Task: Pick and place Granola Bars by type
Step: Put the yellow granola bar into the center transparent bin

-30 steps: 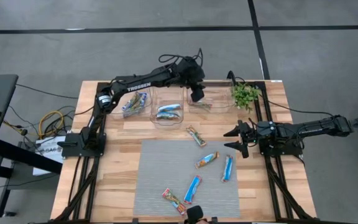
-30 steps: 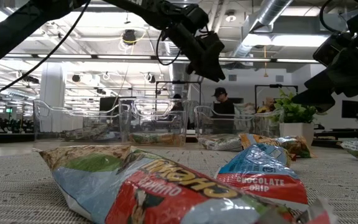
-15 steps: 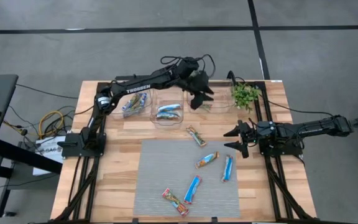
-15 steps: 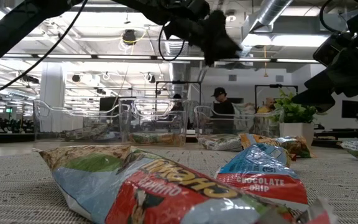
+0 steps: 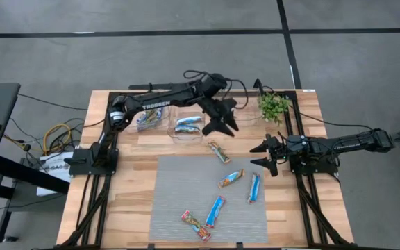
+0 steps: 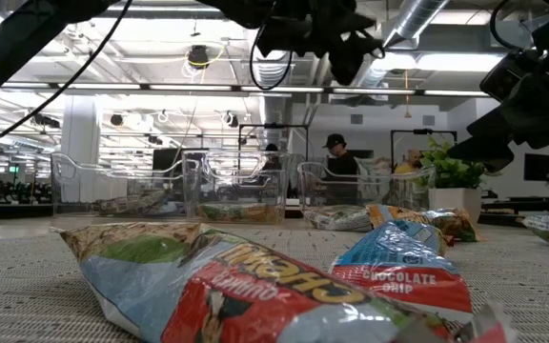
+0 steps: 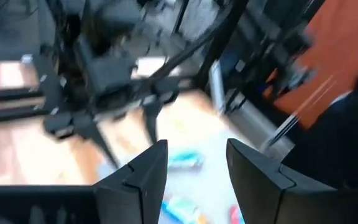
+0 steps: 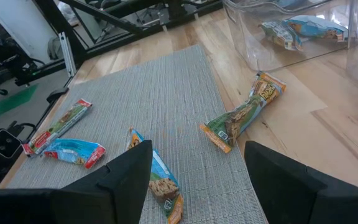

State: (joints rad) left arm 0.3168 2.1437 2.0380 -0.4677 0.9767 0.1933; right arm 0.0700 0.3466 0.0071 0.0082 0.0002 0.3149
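3 clear bins point(image 5: 187, 122) along table's far edge, bars inside; potted plant point(image 5: 273, 106) at far right corner. 5 granola bars point(image 5: 219, 152) loose on and beside grey mat point(image 5: 186, 187). Left gripper point(image 5: 219, 119) raised near middle and right bins, fingers parted, empty. Right gripper point(image 5: 265, 155) at mat's right edge, released wide, holding nothing.

Two open claw fingers point(image 8: 127, 180) framed the lower edge. Four granola bars point(image 8: 244, 113) lay on a grey woven mat point(image 8: 160, 87); upper right, a clear bin point(image 8: 303, 31) held more.
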